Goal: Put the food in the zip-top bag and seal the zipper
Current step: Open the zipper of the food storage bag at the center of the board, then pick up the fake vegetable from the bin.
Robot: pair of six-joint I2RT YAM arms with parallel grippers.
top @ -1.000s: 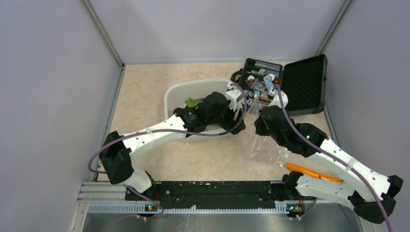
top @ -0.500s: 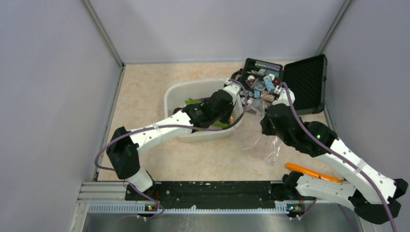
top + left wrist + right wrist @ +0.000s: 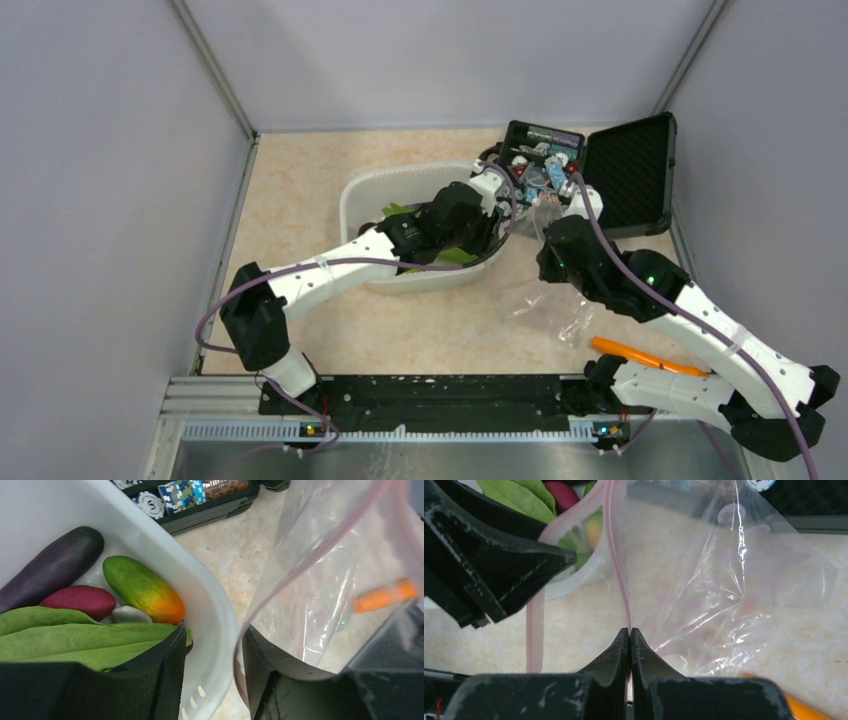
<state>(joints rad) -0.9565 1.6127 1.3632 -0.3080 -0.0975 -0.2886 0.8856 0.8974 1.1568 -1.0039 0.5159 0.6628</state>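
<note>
The right gripper (image 3: 630, 639) is pinching the zipper (image 3: 616, 555) of the zip-top bag (image 3: 734, 580). The left gripper (image 3: 214, 645), jaws spread, is straddling the bag's zipper edge above the rim of the white tub (image 3: 200, 580).

Stood closed in on three sides by plain, pale lavender-grey walls (image 3: 100, 150), joined at the back corners by thin metal strips (image 3: 215, 70). Rested on a beige, marbled table top (image 3: 300, 175). Ended at the near edge in a black rail (image 3: 440, 392) above a silver slotted profile (image 3: 400, 430). Was lit softly and evenly.
</note>
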